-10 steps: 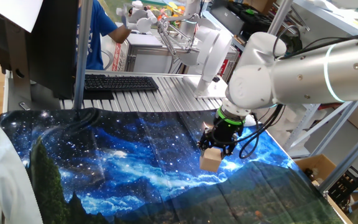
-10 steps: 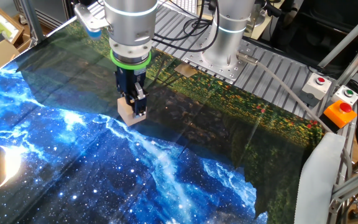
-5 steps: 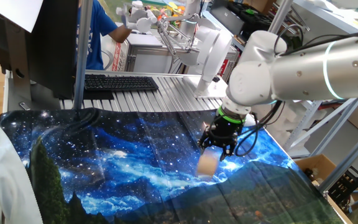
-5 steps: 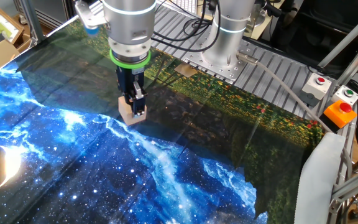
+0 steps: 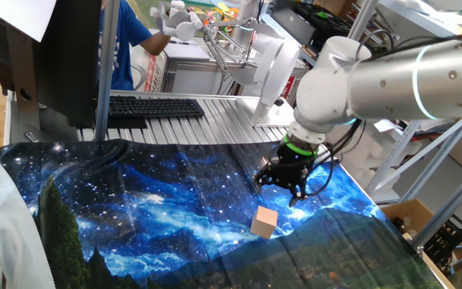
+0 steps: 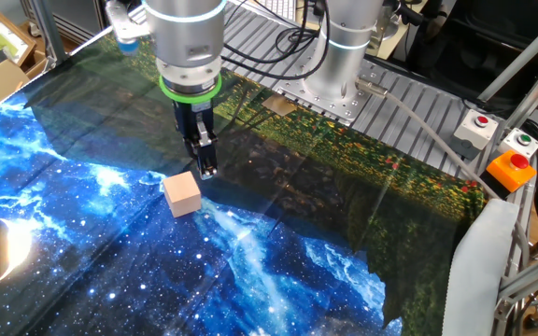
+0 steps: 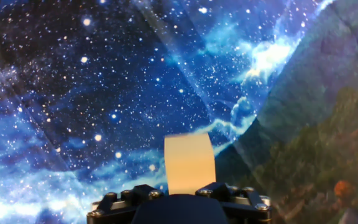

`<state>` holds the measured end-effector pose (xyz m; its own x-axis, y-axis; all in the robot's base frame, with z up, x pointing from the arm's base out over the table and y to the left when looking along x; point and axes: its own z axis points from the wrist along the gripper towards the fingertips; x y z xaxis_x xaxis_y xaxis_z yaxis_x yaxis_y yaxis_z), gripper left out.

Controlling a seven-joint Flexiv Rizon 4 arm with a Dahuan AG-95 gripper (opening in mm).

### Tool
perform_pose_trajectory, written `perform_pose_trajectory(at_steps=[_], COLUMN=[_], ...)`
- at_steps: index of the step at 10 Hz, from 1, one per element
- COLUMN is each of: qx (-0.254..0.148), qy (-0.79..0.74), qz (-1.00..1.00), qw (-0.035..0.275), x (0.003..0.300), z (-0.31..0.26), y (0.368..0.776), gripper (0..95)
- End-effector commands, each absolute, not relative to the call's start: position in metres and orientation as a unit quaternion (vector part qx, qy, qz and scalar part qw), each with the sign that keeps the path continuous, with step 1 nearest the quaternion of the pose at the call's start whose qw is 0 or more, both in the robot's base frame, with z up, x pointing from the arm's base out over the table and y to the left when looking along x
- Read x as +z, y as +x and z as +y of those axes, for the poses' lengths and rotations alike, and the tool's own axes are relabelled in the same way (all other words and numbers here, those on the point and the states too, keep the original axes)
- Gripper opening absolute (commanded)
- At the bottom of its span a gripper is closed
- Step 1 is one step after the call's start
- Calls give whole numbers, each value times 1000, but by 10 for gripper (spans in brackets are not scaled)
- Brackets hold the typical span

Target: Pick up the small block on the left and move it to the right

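Note:
The small block, a pale tan wooden cube, lies free on the starry blue cloth. It also shows in the other fixed view and in the hand view, just beyond the hand's dark housing. My gripper hangs above and a little behind the block, open and empty, with a clear gap between it and the cube. In the other fixed view the gripper is just right of and above the block.
A black keyboard lies on the metal table behind the cloth. The arm's base stands at the cloth's far edge. A red button box and an orange box sit on the right. A cardboard box is beside the table.
The gripper held the block a second ago. It has let go and risen; the block now rests on the cloth, slightly away from the fingers.

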<state>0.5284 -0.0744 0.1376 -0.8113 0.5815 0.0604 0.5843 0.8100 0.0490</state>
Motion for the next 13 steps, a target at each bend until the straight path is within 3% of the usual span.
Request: perform_pose_trajectory(at_steps=[1,12,13], qx=[-44,-69,-63], qy=[-313,-318,-316], qz=[-948,-945,-946], qw=[27,34,32], x=[138,139,139], z=[-74,-75,-75], y=[528,528,528], gripper=[760,760,570])
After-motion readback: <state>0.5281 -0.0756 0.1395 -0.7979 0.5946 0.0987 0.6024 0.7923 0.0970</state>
